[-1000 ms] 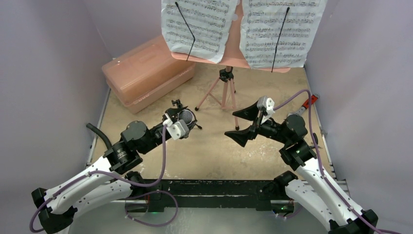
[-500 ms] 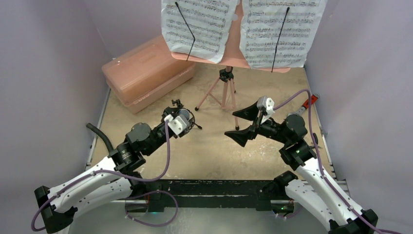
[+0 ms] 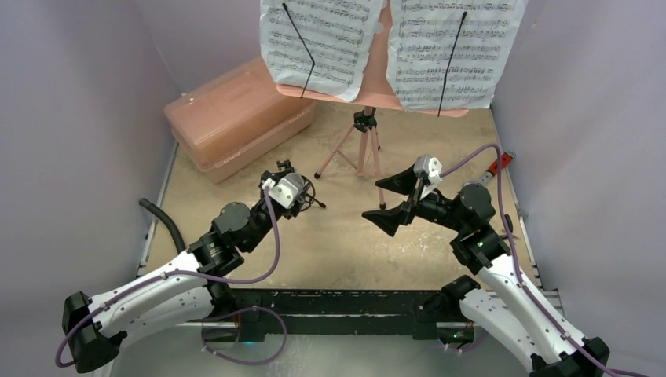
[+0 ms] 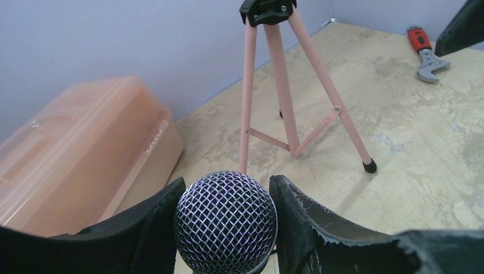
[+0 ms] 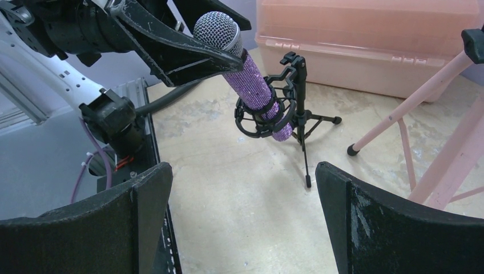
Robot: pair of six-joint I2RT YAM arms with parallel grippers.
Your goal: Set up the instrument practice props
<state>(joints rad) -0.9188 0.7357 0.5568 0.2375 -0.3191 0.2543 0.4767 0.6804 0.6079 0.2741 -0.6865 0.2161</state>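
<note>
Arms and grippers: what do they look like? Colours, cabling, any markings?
White link shells with black joints on the left arm and right arm. A purple cable loops along each to a white wrist camera housing. The left gripper and right gripper each have two broad matte-black fingers tapering to points, edges scuffed pale. No legible markings.

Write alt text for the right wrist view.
The fingers of the left gripper clasp the mesh head of a glittery purple microphone, which leans in a black shock-mount mini tripod standing on the table. A pink plastic case sits behind, legs of the pink music stand cross the right edge, and the open fingers of the right gripper frame the foreground.
</note>
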